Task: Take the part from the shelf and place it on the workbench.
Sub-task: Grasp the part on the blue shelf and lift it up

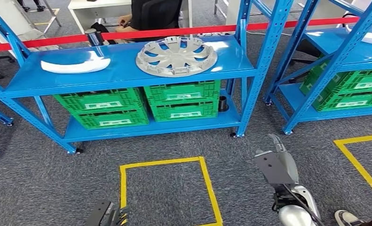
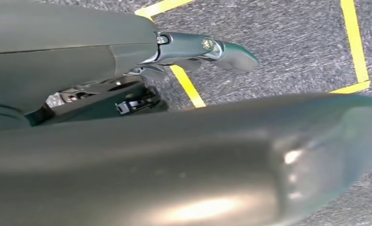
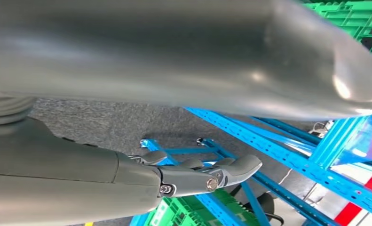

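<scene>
A silver hubcap (image 1: 176, 56) lies flat on the top board of the blue shelf (image 1: 127, 77), right of centre. A white curved part (image 1: 75, 64) lies on the same board towards its left end. My right hand (image 1: 275, 162) hangs low at the right, well short of the shelf, holding nothing. In the right wrist view its fingers (image 3: 235, 167) stretch out straight over the carpet and the blue frame. My left hand (image 1: 106, 215) sits at the bottom edge of the head view. Its fingers (image 2: 231, 54) are extended over the floor, also holding nothing.
Green crates (image 1: 181, 100) fill the lower board, with a black cylinder (image 1: 223, 102) beside them. A second blue shelf (image 1: 344, 52) stands to the right. Yellow tape (image 1: 207, 188) marks a square on the carpet before me. Red barrier tape (image 1: 174, 32) and a seated person (image 1: 151, 14) are behind the shelf.
</scene>
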Robot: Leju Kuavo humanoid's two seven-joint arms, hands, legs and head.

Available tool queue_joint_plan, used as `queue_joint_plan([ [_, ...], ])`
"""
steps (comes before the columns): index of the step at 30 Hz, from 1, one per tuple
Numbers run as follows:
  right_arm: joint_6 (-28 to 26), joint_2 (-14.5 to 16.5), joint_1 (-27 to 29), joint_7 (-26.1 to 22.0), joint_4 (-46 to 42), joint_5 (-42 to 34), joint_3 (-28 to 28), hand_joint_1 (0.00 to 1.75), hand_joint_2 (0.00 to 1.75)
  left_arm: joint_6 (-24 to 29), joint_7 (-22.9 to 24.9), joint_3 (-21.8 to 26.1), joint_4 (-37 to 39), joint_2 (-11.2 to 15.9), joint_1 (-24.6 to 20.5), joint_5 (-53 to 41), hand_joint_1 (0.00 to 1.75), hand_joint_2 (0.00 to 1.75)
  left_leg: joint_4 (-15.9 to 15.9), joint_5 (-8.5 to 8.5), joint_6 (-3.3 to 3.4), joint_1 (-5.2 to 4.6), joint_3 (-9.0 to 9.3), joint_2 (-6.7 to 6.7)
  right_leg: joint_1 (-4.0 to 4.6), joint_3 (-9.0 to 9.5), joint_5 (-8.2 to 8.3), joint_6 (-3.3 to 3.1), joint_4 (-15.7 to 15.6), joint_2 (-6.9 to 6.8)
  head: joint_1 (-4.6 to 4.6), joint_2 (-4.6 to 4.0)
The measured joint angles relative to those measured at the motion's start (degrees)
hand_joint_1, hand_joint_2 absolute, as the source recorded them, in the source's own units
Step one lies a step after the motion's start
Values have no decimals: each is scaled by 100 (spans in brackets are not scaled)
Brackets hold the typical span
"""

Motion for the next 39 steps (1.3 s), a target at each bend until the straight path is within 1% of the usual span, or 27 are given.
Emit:
queue_joint_plan([
  [1, 11, 1, 10, 1, -27, -2, 0, 0, 0, -1, -3, 0, 1, 2, 1, -2, 0, 0, -394, 246, 38, -7, 163, 0, 1, 28, -17, 10, -1, 5, -1, 0],
  [2, 20, 2, 17, 2, -50, -2, 0, 0, 0, -1, -5, 0, 2, 10, -1, -4, 0, 0, -778, 416, 79, -21, 331, -1, 9, 51, -37, 28, 1, 7, -1, 0],
  [3, 25, 3, 26, 5, -72, -2, -1, 0, 0, -1, -9, 0, 3, 16, -4, -10, 0, 0, -1073, 519, 111, -38, 458, 1, 12, 60, -52, 53, 1, 10, 0, 0],
  [4, 27, 4, 38, 8, -90, -2, -1, 0, 0, -1, -12, 0, 4, 21, -3, -18, 0, 0, -1235, 546, 136, -59, 520, 1, 11, 61, -61, 86, -3, 10, -1, 0],
  [6, 28, 4, 64, 18, -138, -4, -3, 0, 0, -1, -17, 0, 4, 22, 5, -32, 0, 0, -1309, 525, 173, -81, 535, 1, 6, 67, -60, 167, -37, 9, 1, 0],
  [8, 34, 3, 80, 29, -225, -12, -13, 0, 0, 2, -26, 0, 3, 21, 17, -40, 0, 0, -1385, 554, 234, -58, 589, 4, 6, 62, -111, 229, 23, 3, 2, 0],
  [10, 62, -1, 85, 54, -313, -14, -30, 0, 0, 5, -37, 0, 2, 14, 19, -47, 0, 0, -1448, 571, 293, -32, 650, 15, 16, -149, -361, 258, 482, -5, 3, 0],
  [12, 97, -5, 97, 75, -360, -6, -39, 0, 0, 6, -40, 0, 2, 2, 23, -50, 0, 0, -1453, 552, 326, -34, 669, 24, 24, -545, -664, 274, 1204, -8, 4, 0],
  [13, 106, -9, 106, 80, -375, -2, -44, 0, 0, 6, -41, 0, 3, -3, 28, -50, 0, 0, -1451, 538, 331, -36, 679, 26, 23, -693, -705, 281, 1437, -8, 4, 0],
  [14, 113, -11, 111, 80, -391, 2, -48, 0, 0, 6, -40, 1, 3, -5, 31, -50, 0, 0, -1447, 520, 327, -35, 697, 26, 22, -742, -628, 286, 1467, -9, 4, 0],
  [15, 119, -16, 113, 80, -410, 9, -54, 0, 0, 6, -40, 1, 3, -6, 33, -51, 0, 0, -1439, 497, 317, -31, 723, 24, 19, -676, -443, 290, 1270, -11, 4, 0],
  [16, 128, -23, 110, 80, -430, 24, -60, 0, 44, 6, -40, 1, 2, -8, 34, -52, 0, 0, -1426, 468, 301, -25, 753, 21, 14, -516, -200, 292, 900, -16, 4, 0],
  [17, 140, -34, 101, 80, -450, 47, -64, 0, 87, 6, -40, 1, 2, -10, 32, -54, 0, 0, -1406, 433, 274, -30, 776, 17, 17, -339, -22, 287, 514, -21, 4, 0],
  [18, 156, -46, 92, 80, -474, 74, -68, 0, 131, 6, -41, 1, 1, -11, 28, -55, 0, 0, -1381, 398, 245, -39, 787, 11, 17, -200, 92, 265, 212, -20, 3, 0],
  [19, 174, -62, 80, 81, -501, 96, -69, 0, 175, 6, -41, 1, 1, -11, 24, -57, 0, 0, -1367, 372, 216, -49, 792, 8, 21, -123, 126, 234, 42, -18, 3, 0],
  [23, 354, -184, -26, 108, -654, 88, -107, 0, 0, 1, -39, 1, -10, -8, 2, -89, 0, 0, -1312, 297, 97, -47, 789, 8, 25, -86, 98, 81, -30, -4, -3, 1],
  [25, 466, -252, -123, 117, -719, 31, -157, 0, 0, -13, -39, 0, -17, -6, -18, -107, 0, 0, -879, 65, 34, -30, 592, 9, 3, -53, 87, 32, -44, -12, -14, 1],
  [27, 551, -322, -214, 136, -747, 4, -202, 0, 0, -31, -38, 0, -20, -8, -26, -115, 0, 0, -120, -246, -7, -12, 190, 9, 5, -36, 66, 7, -44, -17, -20, 1],
  [28, 585, -355, -249, 153, -754, 2, -217, 0, 0, -37, -34, 0, -20, -8, -25, -120, 0, 0, 170, -310, -14, -6, 14, 9, 6, -26, 55, 2, -43, -16, -20, 1],
  [29, 613, -384, -273, 169, -760, 2, -233, 0, 0, -39, -31, 0, -20, -9, -23, -126, 0, 0, 277, -266, -13, -3, -78, 9, 7, -11, 42, 1, -43, -12, -20, 1],
  [30, 632, -410, -292, 179, -766, 3, -246, 0, 0, -40, -27, 0, -21, -9, -25, -130, 0, 0, 156, -104, -1, -2, -60, 9, 7, 13, 27, 7, -43, -7, -20, 0],
  [32, 656, -446, -326, 184, -780, 5, -264, 0, 0, -40, -24, 0, -21, -7, -31, -136, 0, 0, -565, 362, 53, -9, 218, 8, 8, 76, -14, 31, -44, 3, -21, 1],
  [33, 662, -461, -344, 184, -790, 6, -269, 0, 0, -40, -24, 0, -21, -5, -35, -136, 0, 0, -932, 514, 83, -21, 373, 7, 15, 98, -36, 56, -42, 8, -21, 1],
  [34, 667, -473, -359, 184, -800, 7, -272, 0, 0, -40, -23, 0, -21, -5, -38, -135, 0, 0, -1170, 584, 107, -34, 474, 6, 20, 107, -49, 86, -45, 10, -20, 1],
  [35, 672, -484, -370, 185, -807, 7, -275, 0, 0, -40, -22, 0, -22, -4, -40, -136, 0, 0, -1274, 578, 129, -49, 515, 3, 22, 109, -55, 122, -54, 10, -20, 1],
  [38, 679, -514, -387, 184, -821, 7, -292, 0, 0, -41, -21, 0, -27, -4, -41, -136, 0, 0, -1354, 579, 216, -45, 552, -3, 14, 119, -72, 235, -63, 0, -20, 1],
  [39, 678, -526, -398, 184, -825, 7, -301, 0, 0, -40, -21, 0, -30, -4, -44, -136, 0, 0, -1388, 590, 253, -34, 574, -1, 15, 79, -133, 260, 35, -7, -19, 1],
])
